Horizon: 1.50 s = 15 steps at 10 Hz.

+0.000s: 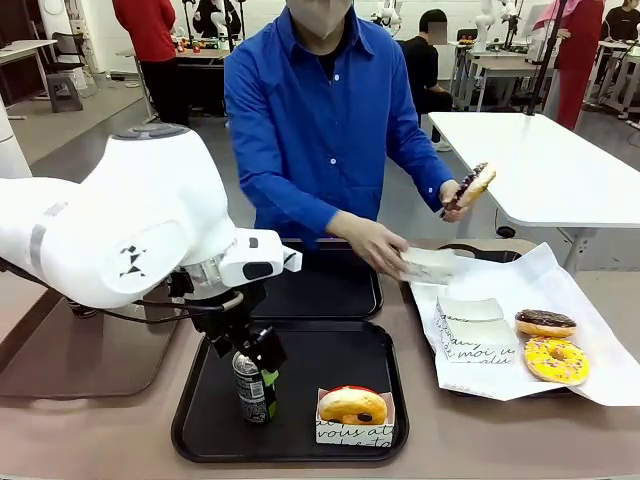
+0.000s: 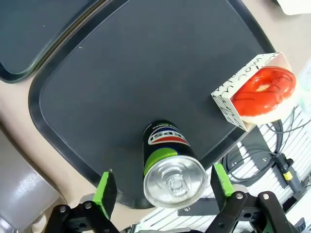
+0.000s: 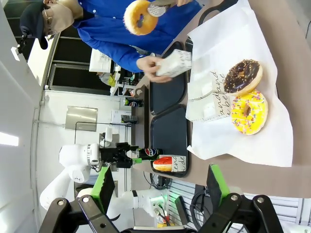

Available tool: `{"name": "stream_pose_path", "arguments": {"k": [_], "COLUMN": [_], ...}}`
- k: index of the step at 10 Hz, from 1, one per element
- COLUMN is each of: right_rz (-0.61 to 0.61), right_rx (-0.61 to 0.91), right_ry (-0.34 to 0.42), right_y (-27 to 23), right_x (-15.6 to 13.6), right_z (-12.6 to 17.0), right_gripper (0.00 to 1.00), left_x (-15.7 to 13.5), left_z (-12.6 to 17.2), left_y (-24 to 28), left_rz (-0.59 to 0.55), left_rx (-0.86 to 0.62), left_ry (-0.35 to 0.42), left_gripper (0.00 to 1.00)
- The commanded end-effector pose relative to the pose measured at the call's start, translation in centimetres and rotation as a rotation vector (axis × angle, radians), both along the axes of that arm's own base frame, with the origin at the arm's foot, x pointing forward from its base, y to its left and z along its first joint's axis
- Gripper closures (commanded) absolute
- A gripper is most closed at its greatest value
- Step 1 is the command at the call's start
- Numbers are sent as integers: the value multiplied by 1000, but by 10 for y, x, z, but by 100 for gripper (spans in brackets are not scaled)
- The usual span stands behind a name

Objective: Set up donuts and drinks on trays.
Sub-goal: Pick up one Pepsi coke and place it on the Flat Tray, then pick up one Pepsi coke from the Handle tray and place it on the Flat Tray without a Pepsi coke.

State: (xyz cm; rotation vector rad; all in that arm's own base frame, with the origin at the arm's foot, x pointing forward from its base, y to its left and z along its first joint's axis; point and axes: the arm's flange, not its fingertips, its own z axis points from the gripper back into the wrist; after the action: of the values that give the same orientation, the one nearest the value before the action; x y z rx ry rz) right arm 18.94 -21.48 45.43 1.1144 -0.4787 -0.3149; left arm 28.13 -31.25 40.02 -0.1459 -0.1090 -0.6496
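L claw is over the near black tray, jaws wide and straddling the Pepsi can. In the L wrist view there's a clear gap btwn the can and one green pad. The other pad sits v. close to the can, and I can't tell if it touches. So nothing is gripped. The can stands upright on the near tray's L half, close to the front rim.

A glazed donut in its script-print paper sleeve sits on the same tray at the front R corner, well apart from the can.

The 2nd black tray lies just beyond the near tray, rims about touching.

The person stands across the desk, beyond both trays. One hand holds a white paper sleeve past the near tray's far R corner. The other hand lifts a dark-topped donut higher up.

R of the near tray is a white paper sheet w/ a stack of sleeves, a choc donut and a yellow sprinkled donut. A glossy brown tray sits L of the near tray.

R claw is off to the R of the near tray, jaws spread wide, holding nothing.
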Motion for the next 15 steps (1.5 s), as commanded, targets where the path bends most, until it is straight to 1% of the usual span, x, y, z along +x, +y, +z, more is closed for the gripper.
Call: {"name": "stream_pose_path", "arguments": {"k": [1,2,4,5,7,8,9,15], "right_rz": [4,4,4,4,4,4,4,4], "right_rx": [13,13,13,13,13,13,13,13], "right_ry": [-29,-29,-29,-29,-29,-29,-29,-29], "right_y": [-2,-2,-2,-2,-2,-2,-2,-2], "right_x": [2,2,2,2,2,2,2,2], "right_z": [1,1,1,1,1,1,1,1], "right_gripper": [0,0,0,0,0,0,0,0], "left_x": [-22,-28,-28,-28,-29,-28,-11,-11], "left_z": [21,34,54,59,62,57,86,86], "left_y": [27,44,72,88,120,132,90,90], "left_rz": [26,72,107,125,193,220,178,178], "left_rx": [-66,-84,-96,-97,-128,-90,-129,-129], "left_ry": [31,27,11,-5,-13,-27,-5,-5], "left_gripper": [0,0,0,0,0,0,0,0]}}
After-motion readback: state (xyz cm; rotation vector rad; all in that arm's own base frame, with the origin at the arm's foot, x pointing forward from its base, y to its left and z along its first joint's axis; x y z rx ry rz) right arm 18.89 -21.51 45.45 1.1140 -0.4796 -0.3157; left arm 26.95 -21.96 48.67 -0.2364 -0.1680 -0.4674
